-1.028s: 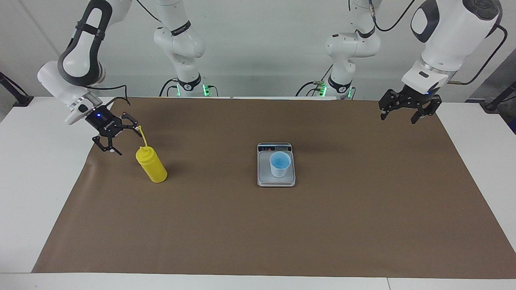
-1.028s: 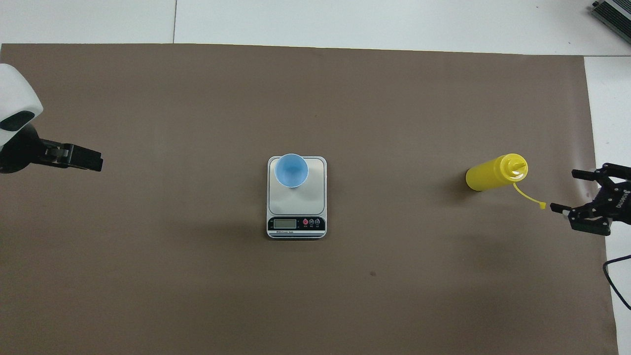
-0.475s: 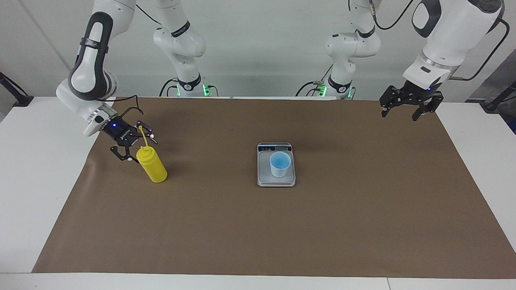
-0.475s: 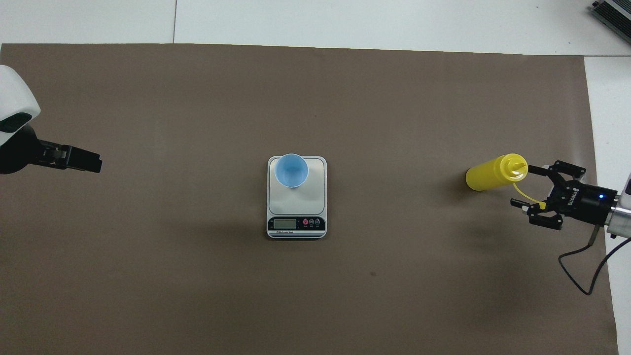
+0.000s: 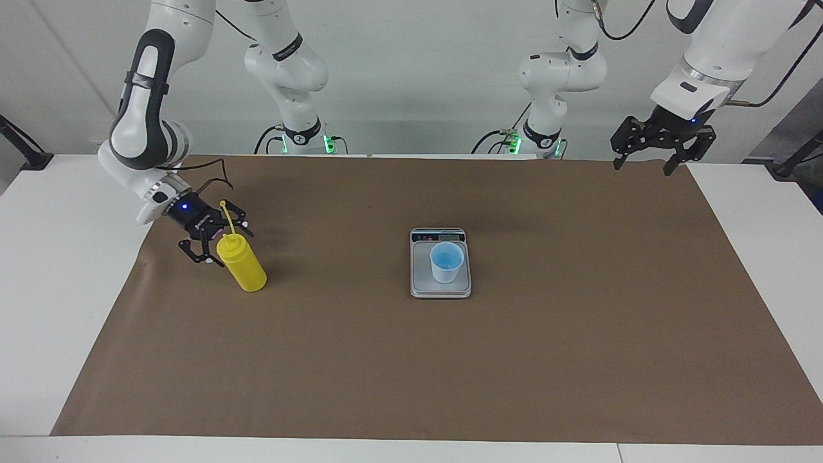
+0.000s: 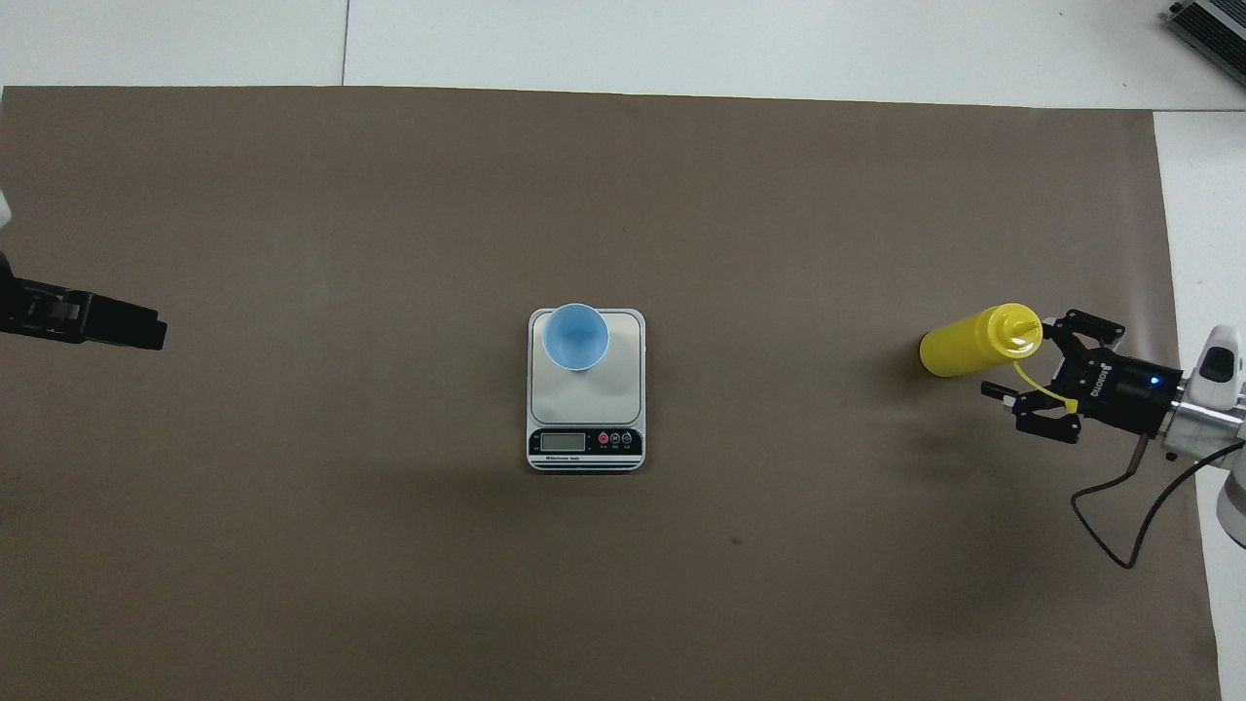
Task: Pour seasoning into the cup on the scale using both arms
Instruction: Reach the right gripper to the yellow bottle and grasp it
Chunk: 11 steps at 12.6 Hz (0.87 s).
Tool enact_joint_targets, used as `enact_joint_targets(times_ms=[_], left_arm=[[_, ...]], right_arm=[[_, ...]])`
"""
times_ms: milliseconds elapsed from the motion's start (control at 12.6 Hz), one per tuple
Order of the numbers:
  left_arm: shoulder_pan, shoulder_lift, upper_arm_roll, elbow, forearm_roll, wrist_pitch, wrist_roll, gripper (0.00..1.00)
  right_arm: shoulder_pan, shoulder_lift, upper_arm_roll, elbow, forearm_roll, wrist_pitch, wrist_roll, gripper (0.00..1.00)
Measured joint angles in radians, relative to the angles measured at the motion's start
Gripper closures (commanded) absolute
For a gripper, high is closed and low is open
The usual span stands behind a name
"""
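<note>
Two white robot arms work over a counter [image 5: 77, 308] covered by a brown mat [image 5: 411, 360]. Over the past second the right hand [image 5: 215, 238] has swung in from beside the yellow seasoning bottle [image 5: 242, 263] and now sits at the bottle's shoulder, its fingers spread apart on either side of the nozzle end, not yet closed on anything. The bottle stands upright near the right arm's end of the mat, its thin cap strap [image 5: 226, 217] sticking up between the fingers. The left hand [image 5: 646, 157] has lifted a little and waits with fingers apart over the mat's edge at the left arm's end. The blue cup [image 5: 446, 262] rests on the scale [image 5: 421, 286] at the mat's centre, well apart from the bottle. The grasp looks about to happen; pouring has not begun.
</note>
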Motion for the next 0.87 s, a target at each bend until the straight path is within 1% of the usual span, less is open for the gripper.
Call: enact_joint_targets(times_ms=[79, 158, 316, 395, 475, 554, 633, 870], left_arm=[[0.0, 0.0, 0.0, -0.001, 0.0, 0.0, -0.028, 0.0], [0.0, 0.0, 0.0, -0.001, 0.0, 0.0, -0.053, 0.0], [0.0, 0.0, 0.0, -0.002, 0.0, 0.002, -0.067, 0.0], [0.0, 0.0, 0.0, -0.003, 0.0, 0.004, -0.069, 0.0], [0.0, 0.0, 0.0, -0.004, 0.0, 0.004, -0.071, 0.0], [0.0, 0.0, 0.0, -0.004, 0.0, 0.005, -0.073, 0.0], [0.0, 0.0, 0.0, -0.004, 0.0, 0.006, -0.074, 0.0], [0.0, 0.0, -0.001, -0.004, 0.0, 0.007, -0.076, 0.0]], right_arm=[[0.0, 0.014, 0.0, 0.001, 0.014, 0.0, -0.014, 0.0], [0.001, 0.024, 0.001, 0.003, 0.021, 0.0, -0.021, 0.1], [0.016, 0.031, 0.002, 0.007, 0.057, 0.0, -0.024, 0.28], [0.032, 0.034, 0.002, 0.01, 0.084, 0.002, -0.026, 0.39], [0.045, 0.036, 0.002, 0.013, 0.095, 0.004, -0.026, 0.65], [0.051, 0.038, 0.002, 0.016, 0.099, 0.005, -0.026, 0.89], [0.053, 0.039, 0.002, 0.018, 0.099, 0.005, -0.026, 1.0], [0.053, 0.044, 0.002, 0.044, 0.099, 0.005, -0.026, 1.0]])
